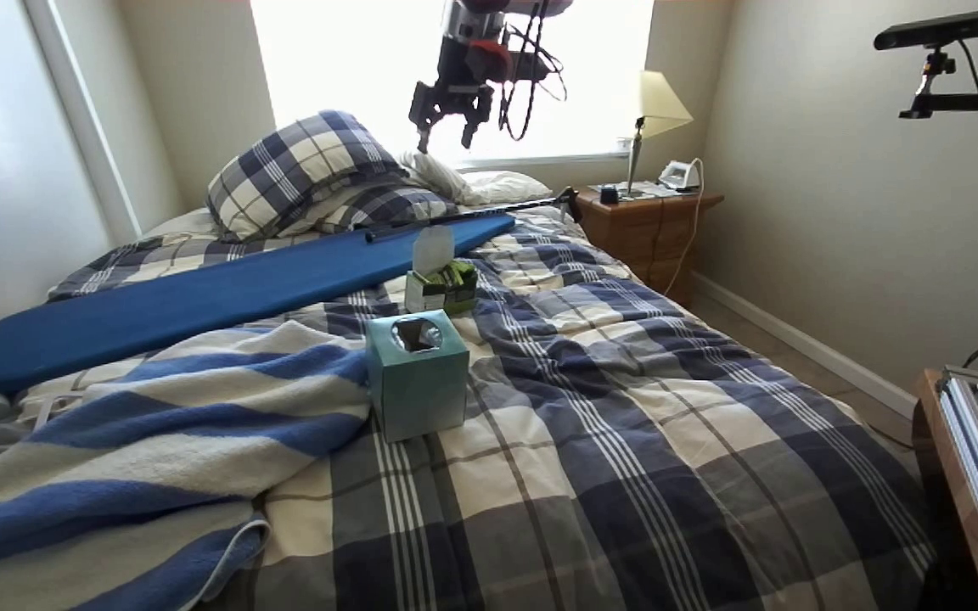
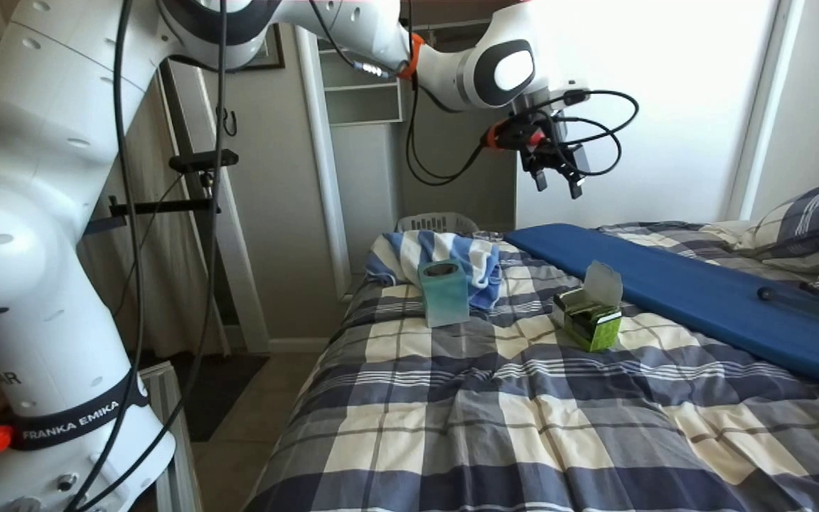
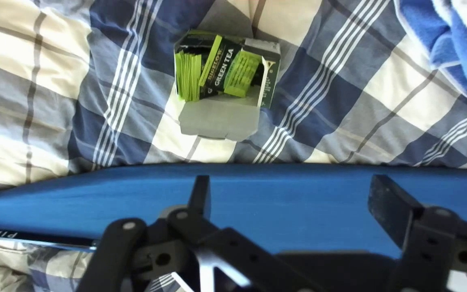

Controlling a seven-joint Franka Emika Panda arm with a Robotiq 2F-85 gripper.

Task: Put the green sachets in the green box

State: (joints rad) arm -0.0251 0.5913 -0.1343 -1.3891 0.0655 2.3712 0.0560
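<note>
The green sachets (image 3: 189, 77) stand in an open green and black tea box (image 3: 271, 79), some upright in a row and some tilted. They also show in both exterior views (image 1: 458, 277) (image 2: 589, 311), within the tea box (image 1: 421, 294) (image 2: 604, 332), its pale lid flap raised. The teal-green box (image 1: 423, 390), with a round opening on top, stands near the tea box on the bed. It also shows in an exterior view (image 2: 446, 302) and is out of the wrist view. My gripper (image 3: 290, 182) is open and empty, high above the bed in both exterior views (image 1: 446, 146) (image 2: 559, 190).
A blue ironing board (image 1: 200, 293) lies across the bed beside the tea box and beneath my gripper in the wrist view (image 3: 282, 215). A striped towel (image 1: 200, 424) touches or lies close beside the teal-green box. A black bar (image 1: 472, 219) and pillows (image 1: 311, 174) lie behind.
</note>
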